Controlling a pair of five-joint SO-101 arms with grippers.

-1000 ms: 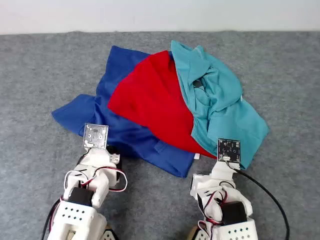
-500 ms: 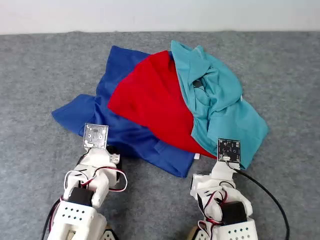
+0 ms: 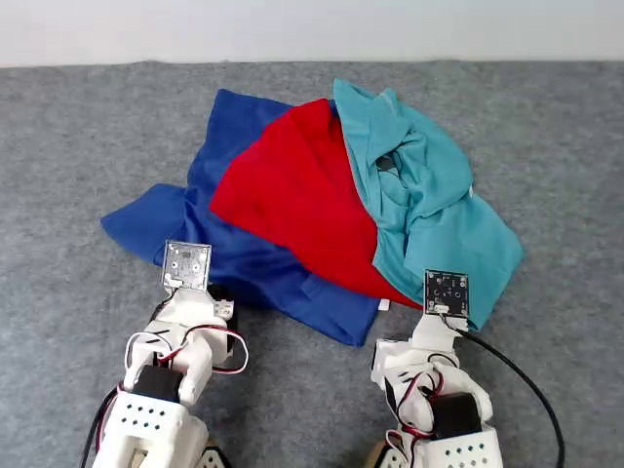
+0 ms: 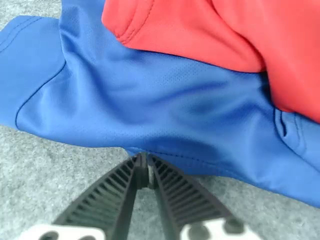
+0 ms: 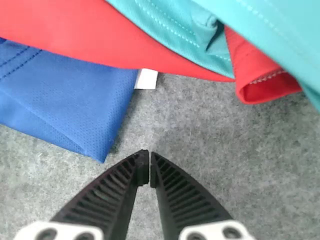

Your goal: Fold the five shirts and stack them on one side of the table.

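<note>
Three unfolded shirts, a blue mesh shirt (image 3: 244,263) under a red shirt (image 3: 292,195) under a teal shirt (image 3: 429,205), lie heaped mid-table, and the left gripper (image 4: 143,167) and right gripper (image 5: 145,167) rest beside the near hems, jaws pressed together and empty, apparently because folding is not yet begun.

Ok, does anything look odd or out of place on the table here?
Three shirts, not five, lie in an overlapping heap: blue shirt at the bottom, red shirt across it, teal shirt crumpled on top. A white tag pokes out from under the red shirt's hem. Nothing looks damaged.
</note>
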